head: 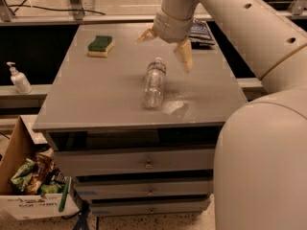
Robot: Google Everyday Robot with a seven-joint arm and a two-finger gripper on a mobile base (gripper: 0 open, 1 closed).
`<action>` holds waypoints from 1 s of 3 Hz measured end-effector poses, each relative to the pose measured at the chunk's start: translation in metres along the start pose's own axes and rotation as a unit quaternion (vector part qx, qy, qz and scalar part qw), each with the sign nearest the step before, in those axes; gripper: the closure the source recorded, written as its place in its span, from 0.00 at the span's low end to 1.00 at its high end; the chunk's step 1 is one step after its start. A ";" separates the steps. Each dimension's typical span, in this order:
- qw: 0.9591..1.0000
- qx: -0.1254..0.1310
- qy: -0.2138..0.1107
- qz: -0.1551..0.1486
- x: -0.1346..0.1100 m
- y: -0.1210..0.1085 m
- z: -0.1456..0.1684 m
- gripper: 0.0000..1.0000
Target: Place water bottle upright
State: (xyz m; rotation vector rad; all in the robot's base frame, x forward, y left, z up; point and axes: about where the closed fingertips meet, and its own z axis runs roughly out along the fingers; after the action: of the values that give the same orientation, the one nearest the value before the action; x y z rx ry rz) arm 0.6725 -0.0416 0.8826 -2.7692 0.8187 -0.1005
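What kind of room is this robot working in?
Probably a robot testing lab or workshop: a grey drawer cabinet, a cardboard box of snack packets beside it, and the robot's open gripper near the clear ribbed plastic water bottle lying on top.

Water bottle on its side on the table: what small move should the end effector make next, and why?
Probably lower the end effector toward the cap end of the water bottle so it can close around it. The bottle lies on its side on the grey table, cap pointing away from the camera; the end effector is open, just beyond the cap, not touching.
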 end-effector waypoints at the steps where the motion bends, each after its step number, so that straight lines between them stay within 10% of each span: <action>1: 0.997 -0.038 0.000 -0.069 0.007 -0.009 0.032 0.00; 3: 0.993 -0.070 0.003 -0.089 0.007 0.003 0.045 0.00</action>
State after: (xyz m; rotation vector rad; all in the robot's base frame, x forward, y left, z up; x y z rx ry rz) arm 0.6834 -0.0378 0.8386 -2.9725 0.5985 -0.0862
